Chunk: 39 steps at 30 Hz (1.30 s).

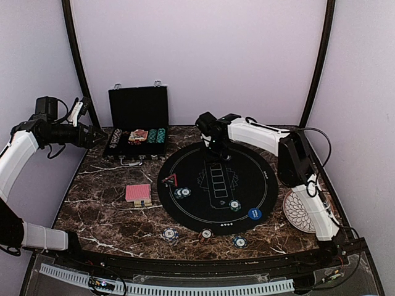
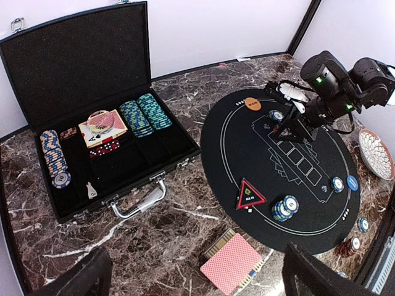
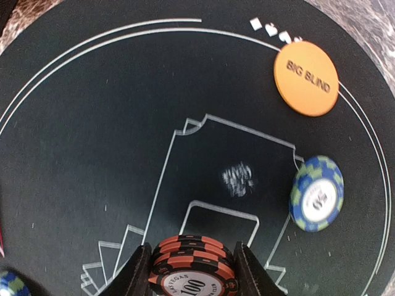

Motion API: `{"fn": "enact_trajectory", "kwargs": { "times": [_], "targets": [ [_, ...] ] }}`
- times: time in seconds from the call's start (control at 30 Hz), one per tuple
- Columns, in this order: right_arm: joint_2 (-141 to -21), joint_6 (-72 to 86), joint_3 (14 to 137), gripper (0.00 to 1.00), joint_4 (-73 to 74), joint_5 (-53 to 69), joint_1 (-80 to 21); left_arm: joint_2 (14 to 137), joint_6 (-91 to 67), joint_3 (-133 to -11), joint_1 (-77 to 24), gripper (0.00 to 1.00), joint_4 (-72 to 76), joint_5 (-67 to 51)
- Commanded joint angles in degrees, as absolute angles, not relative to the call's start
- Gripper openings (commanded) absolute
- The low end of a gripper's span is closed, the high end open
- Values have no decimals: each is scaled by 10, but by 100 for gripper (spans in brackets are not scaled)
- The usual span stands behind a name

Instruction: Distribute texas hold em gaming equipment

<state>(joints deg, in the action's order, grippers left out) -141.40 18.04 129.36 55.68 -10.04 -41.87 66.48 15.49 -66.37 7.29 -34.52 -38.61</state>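
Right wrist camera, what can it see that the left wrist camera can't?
Only the right wrist: a stack of red chips marked 100, gripped in the right end effector.
Only the left wrist: the open case, the red cards and the plate.
Both: the black mat, the orange disc and a blue-green chip beside it.

There is one black case [image 1: 138,108], one round black mat [image 1: 191,160], one white plate [image 1: 297,211], one orange disc [image 2: 252,103], one blue disc [image 1: 254,214], one red triangle [image 2: 250,195] and one loose pile of red cards [image 1: 138,193].
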Motion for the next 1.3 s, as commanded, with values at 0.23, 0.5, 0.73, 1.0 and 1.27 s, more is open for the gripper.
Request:
{"fn": "enact_trajectory", "kwargs": {
  "times": [0.23,0.5,0.73,1.0,1.27],
  "targets": [
    [-1457,182,1330,22,541,-105,-399,659,161,-669,76,99,-358,-395],
    [-1449,178,1333,59,535,-101,-399,657,159,-668,76,99,-358,-393],
    [-1374,180,1302,63,530,-106,-412,658,157,-668,76,99,-359,-395],
    [-1206,192,1147,63,514,-142,-487,655,158,-671,76,99,-361,-395],
    [-1078,231,957,83,533,-94,-640,650,161,-669,76,99,-364,-395]
  ]
}}
